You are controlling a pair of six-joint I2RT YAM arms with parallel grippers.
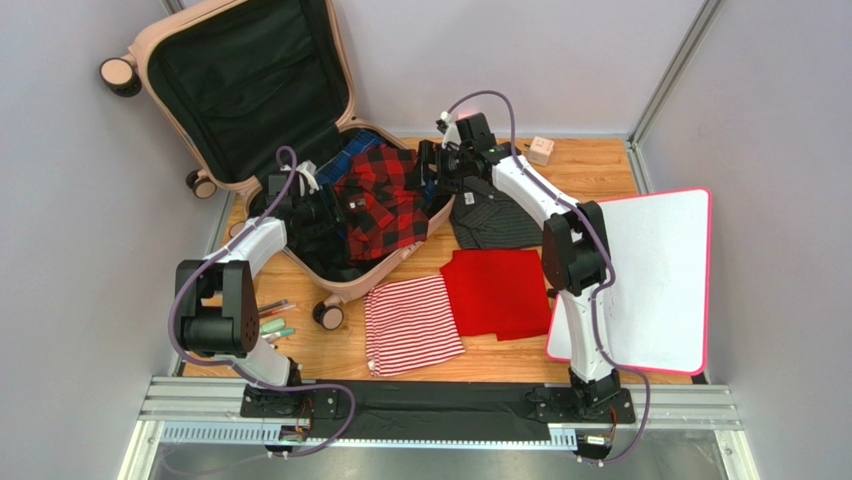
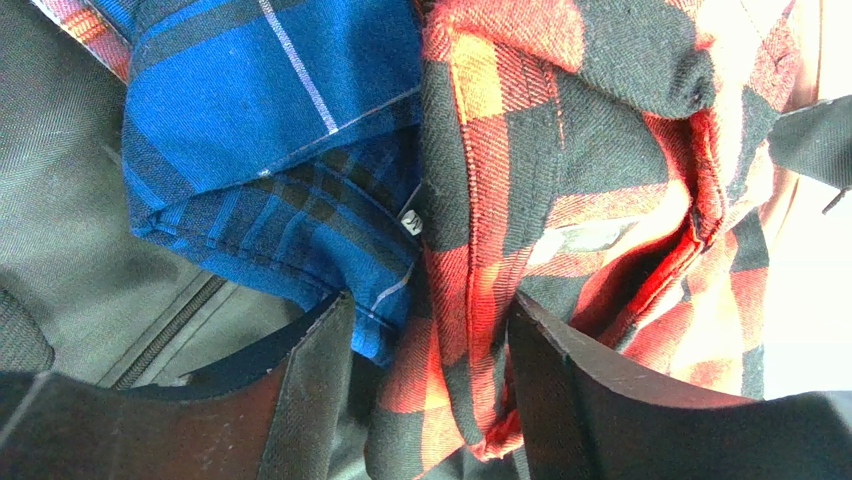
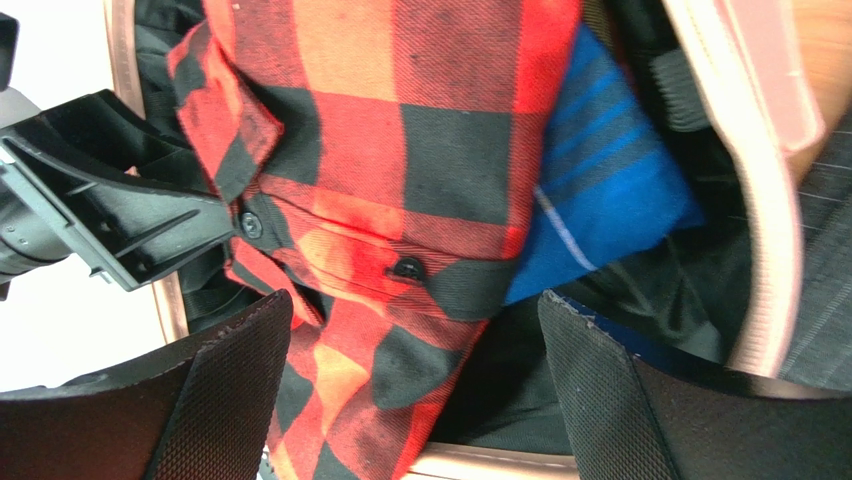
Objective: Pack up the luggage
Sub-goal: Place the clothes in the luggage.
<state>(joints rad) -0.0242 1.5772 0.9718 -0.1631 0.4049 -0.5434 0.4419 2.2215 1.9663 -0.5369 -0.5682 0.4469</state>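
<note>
Pink shell, upper left: the luggage [image 1: 240, 90] looks stiff and bulky, best taken by the lid's rim. Left gripper [image 2: 430, 310] and right gripper [image 3: 415, 300] both have fingers apart over the soft plaid shirt [image 1: 385, 200].

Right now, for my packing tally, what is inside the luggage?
A red-and-black plaid shirt lies partly over a blue plaid shirt in the luggage; anything beneath them is hidden.

luggage [image 1: 240, 90] lid: cut off at top | blue plaid shirt [image 1: 360, 146]: mostly under red plaid shirt [image 1: 385, 200] (a corner shows) | small box [image 1: 541, 150]: too small to tell
</note>
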